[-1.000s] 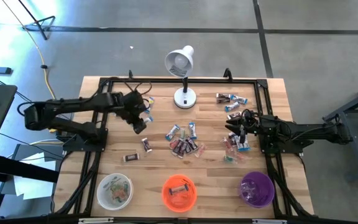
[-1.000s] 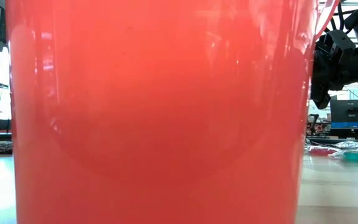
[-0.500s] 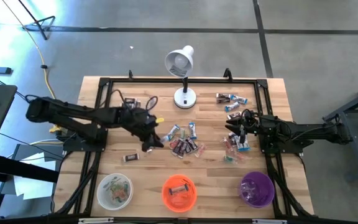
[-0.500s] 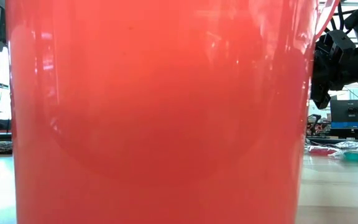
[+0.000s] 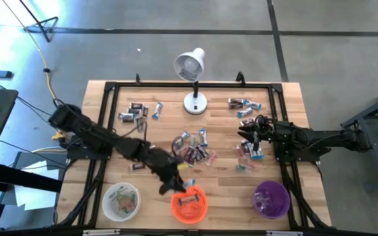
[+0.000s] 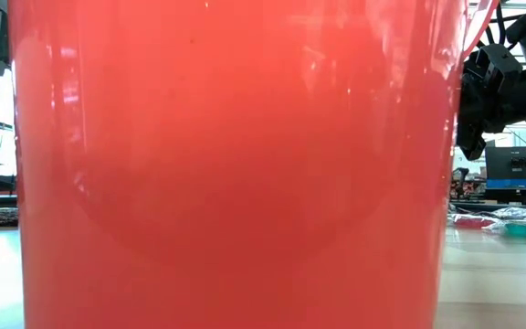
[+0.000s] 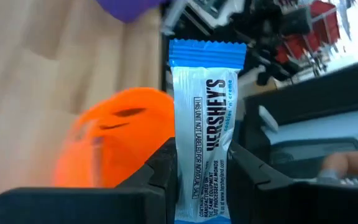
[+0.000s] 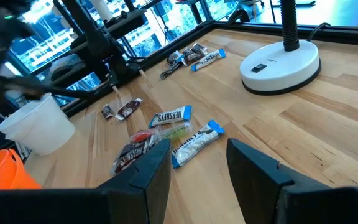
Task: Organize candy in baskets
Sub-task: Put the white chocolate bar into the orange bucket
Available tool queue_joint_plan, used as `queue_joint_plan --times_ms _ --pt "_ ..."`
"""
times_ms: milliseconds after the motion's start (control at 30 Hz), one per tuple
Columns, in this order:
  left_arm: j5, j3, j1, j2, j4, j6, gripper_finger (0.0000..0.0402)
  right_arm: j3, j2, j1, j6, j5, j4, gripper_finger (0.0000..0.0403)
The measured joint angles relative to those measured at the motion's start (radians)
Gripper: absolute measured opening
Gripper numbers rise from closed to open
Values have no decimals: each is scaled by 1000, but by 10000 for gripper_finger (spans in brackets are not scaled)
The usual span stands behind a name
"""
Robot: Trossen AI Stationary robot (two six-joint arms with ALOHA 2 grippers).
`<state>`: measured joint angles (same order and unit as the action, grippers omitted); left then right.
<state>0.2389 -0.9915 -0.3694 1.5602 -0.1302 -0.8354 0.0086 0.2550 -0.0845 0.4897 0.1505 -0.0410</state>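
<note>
Candy [image 5: 192, 152] remains largely unsorted on the wooden desk [image 5: 287, 105]; a central cluster lies near the lamp base [image 5: 194, 103], a smaller group sits at the far left [image 5: 136, 113], another at the far right [image 5: 244, 104], and one dark piece lies alone [image 5: 139, 166] near the white basket.

Baskets stand in a row along the near edge; the white basket [image 5: 121, 200] holds a few pieces, the orange basket [image 5: 189, 202] holds at least one, and the purple basket [image 5: 271, 199] shows some contents, too small to identify.

Left gripper [image 5: 174, 183] hangs just beside the rim of the orange basket; the left wrist view shows its jaws closed narrowly on a blue-and-white Hershey's bar [image 7: 204, 124], held upright, with the orange basket [image 7: 120, 146] just past it.

Right gripper [image 5: 249, 139] waits over the candy at the right of the desk; the right wrist view shows its jaws standing apart with nothing between them, candy [image 8: 173, 116] lying ahead.

Judgement: the task is at an early stage; most pieces are still to be moved; the step in hand appears to be a delivery to a basket, release not yet made.
</note>
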Motion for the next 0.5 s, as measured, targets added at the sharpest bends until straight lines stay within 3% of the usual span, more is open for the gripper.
queue_joint_plan --times_ms 233,500 --pt "-116 -145 -84 118 167 -72 85 0 0 0 0 0 0 152" --pt "-148 -179 -92 150 198 -156 168 0 0 0 0 0 0 152"
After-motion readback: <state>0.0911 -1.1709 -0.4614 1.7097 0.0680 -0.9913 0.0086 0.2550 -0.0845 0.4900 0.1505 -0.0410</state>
